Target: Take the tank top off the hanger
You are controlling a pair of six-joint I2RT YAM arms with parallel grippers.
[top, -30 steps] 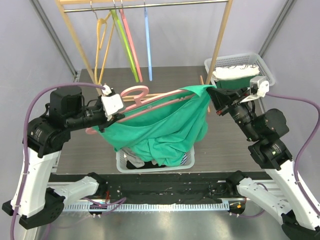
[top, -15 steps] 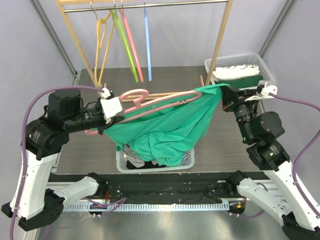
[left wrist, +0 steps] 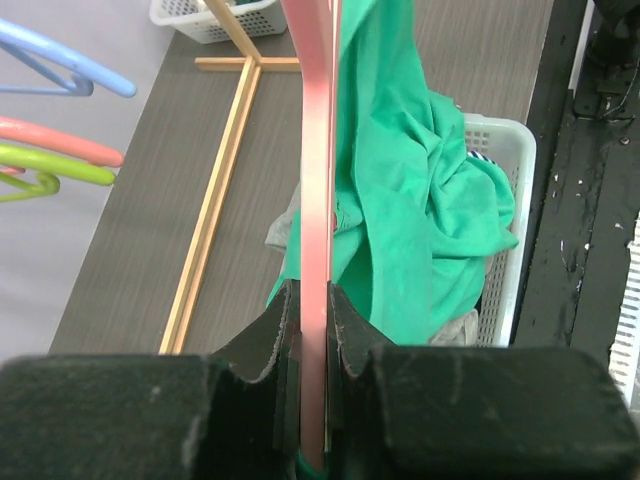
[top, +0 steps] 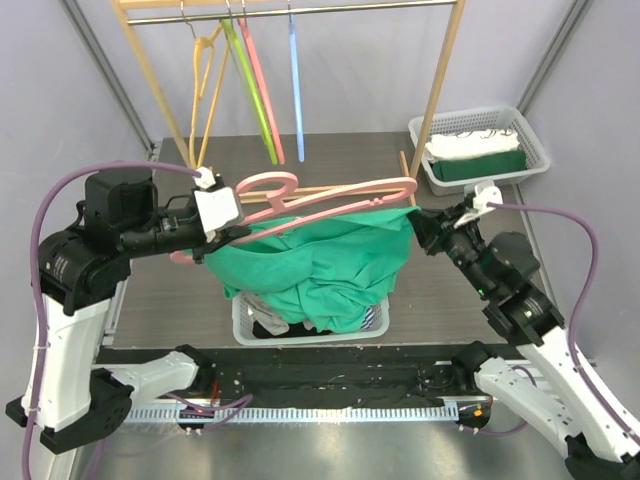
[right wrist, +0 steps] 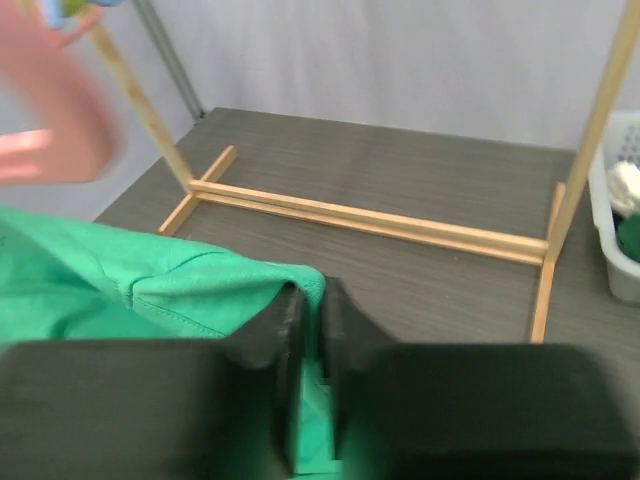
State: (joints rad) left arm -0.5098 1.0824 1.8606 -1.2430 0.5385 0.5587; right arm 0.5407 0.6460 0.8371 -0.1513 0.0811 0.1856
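Your left hand (left wrist: 312,310) is clamping the pink hanger (top: 340,192), lying left-right; right hand (top: 424,228) is pinching the green tank top (top: 320,265) just off its right tip, cloth sagging into the basket (top: 240,324)

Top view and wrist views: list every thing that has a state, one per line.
left gripper, shut on pink hanger
right gripper, shut on tank top
pink hanger, held aloft, right end bare
tank top, off hanger's right end, sagging into front basket
rail hangers, bare, hanging
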